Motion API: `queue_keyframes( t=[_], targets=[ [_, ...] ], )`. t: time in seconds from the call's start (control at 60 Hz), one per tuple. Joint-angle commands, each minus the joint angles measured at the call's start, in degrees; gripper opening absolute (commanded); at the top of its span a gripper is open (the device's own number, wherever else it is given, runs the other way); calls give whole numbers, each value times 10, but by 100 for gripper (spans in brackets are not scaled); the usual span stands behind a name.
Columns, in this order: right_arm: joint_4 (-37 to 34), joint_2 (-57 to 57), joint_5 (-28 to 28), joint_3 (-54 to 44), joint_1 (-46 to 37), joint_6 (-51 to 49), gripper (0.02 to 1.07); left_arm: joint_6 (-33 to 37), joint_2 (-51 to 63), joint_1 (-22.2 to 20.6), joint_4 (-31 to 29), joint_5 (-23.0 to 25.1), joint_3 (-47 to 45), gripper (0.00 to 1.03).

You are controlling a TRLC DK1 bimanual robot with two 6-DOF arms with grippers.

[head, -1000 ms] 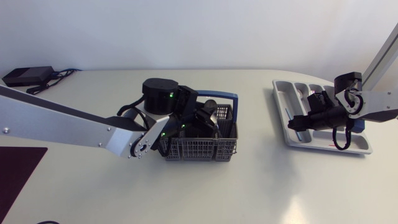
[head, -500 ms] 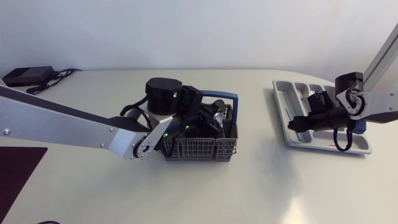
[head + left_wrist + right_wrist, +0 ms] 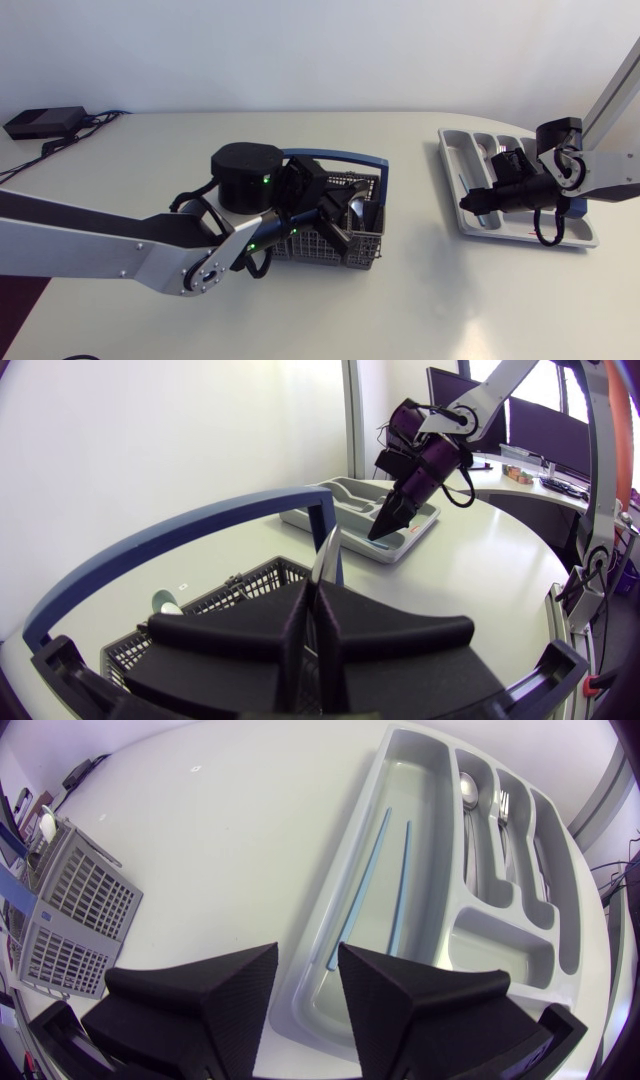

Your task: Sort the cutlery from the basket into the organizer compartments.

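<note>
One metal utensil (image 3: 326,556) tight between left gripper (image 3: 312,600) fingers; right gripper (image 3: 308,965) spread, empty.

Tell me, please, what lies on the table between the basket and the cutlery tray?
Nothing: in the head view the stretch of table between the basket and the tray is bare.

Left arm is dragging its catch across the basket

The left gripper (image 3: 313,595), clamped on a slim metal utensil (image 3: 323,558), is sliding toward the basket's (image 3: 360,252) front wall, and the basket beneath it is skewing as the arm's elbow swings lower.
</note>
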Motion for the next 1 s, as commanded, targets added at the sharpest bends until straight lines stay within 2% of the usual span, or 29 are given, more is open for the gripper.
queue_keyframes(
  t=[0.0, 0.167, 0.25, 0.383, 0.583, 0.733, 0.817, 0.983],
  targets=[
    [6, -14, -2, -19, 8, -8, 49, 9, -29, -10, 19, 0, -9, 5],
    [8, -49, -16, -34, 12, -21, 49, 8, -67, -7, 19, -1, 3, 5],
    [7, -86, -32, -49, 17, -29, 53, 4, -89, -5, 9, -2, 11, 5],
    [8, -177, -35, -87, 42, -42, 57, -11, -128, 9, -32, -2, 35, 5],
    [-11, -337, -19, -122, 110, -39, 58, -49, -173, 33, -113, -2, 80, 5],
    [-60, -414, 19, -108, 190, -22, 59, -86, -178, 44, -175, -2, 123, 5],
    [-76, -438, 60, -96, 251, -7, 59, -112, -166, 49, -218, -5, 154, 5],
    [-71, -432, 131, -77, 349, 19, 59, -141, -137, 53, -253, -8, 182, 5]
  ],
)
